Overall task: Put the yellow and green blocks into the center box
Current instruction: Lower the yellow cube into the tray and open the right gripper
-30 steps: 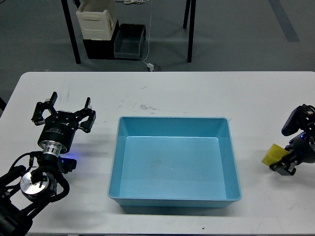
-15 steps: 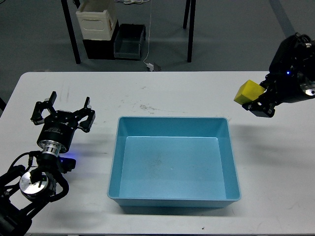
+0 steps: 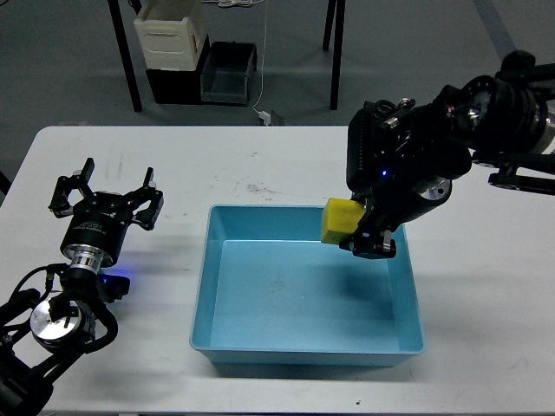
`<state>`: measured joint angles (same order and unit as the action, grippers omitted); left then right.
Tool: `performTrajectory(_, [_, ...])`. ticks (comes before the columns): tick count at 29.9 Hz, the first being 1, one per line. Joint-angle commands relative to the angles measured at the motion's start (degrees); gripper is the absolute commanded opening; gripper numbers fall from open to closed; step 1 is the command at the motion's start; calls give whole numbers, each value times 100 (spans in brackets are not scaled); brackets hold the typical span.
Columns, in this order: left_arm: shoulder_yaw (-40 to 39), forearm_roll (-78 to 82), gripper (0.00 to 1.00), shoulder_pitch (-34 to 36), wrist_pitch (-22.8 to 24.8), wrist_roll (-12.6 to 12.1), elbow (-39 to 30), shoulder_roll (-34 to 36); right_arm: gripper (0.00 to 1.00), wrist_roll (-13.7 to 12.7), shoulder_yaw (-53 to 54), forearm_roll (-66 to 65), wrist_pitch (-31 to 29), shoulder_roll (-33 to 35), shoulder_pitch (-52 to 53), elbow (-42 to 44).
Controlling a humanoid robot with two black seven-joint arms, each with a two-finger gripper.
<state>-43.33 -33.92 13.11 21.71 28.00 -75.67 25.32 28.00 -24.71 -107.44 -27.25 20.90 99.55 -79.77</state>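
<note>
The light blue box (image 3: 408, 286) sits at the table's centre and holds no blocks. My right gripper (image 3: 353, 233) reaches in from the right and is shut on a yellow block (image 3: 339, 222), holding it above the box's far right part. My left gripper (image 3: 106, 189) is open and empty over the left of the table, well left of the box. No green block shows in this view.
The white table (image 3: 286, 165) carries only the box. Beyond its far edge stand table legs, a cream crate (image 3: 170, 36) and a dark bin (image 3: 228, 73) on the floor.
My right arm lifted the yellow block from the table's right edge, swung it up and leftward, and now holds it over the box. My left gripper shifted slightly left.
</note>
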Motion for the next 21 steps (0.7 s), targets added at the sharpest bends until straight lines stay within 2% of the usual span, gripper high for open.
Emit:
performTrajectory(1, [-96,0,100,7,0,0,0,8,10,0,-113,-5,1,-506,-365,426])
performTrajectory(8, [-167,0,100,-1,0,0,0,0,12,0,-113,3,1,-1219,-1244,1305])
performTrajectory(14, [-158,0,100,-1,9,0,53,0,25,0,-104,74,1,-1430,-1535,1446])
performTrajectory(15, [-158,0,100,-1,18,0,53,0,29,0,-113,109,1,-1439,-1570,1507])
performTrajectory(16, [-158,0,100,-19,35,0,53,8,39,0,-113,144,1,-1448,-1614,1577])
performTrajectory(17, [-158,0,100,-28,88,0,53,8,56,0,-104,162,18,-1474,-1658,1630])
performTrajectory(18, [-158,9,100,-28,123,0,61,8,68,0,-104,179,36,-1509,-1693,1657])
performTrajectory(19, [-158,9,100,-36,149,0,62,8,74,0,-113,188,36,-1527,-1711,1666])
performTrajectory(21, [-158,9,100,-45,150,0,62,8,78,0,-113,188,36,-1536,-1720,1675])
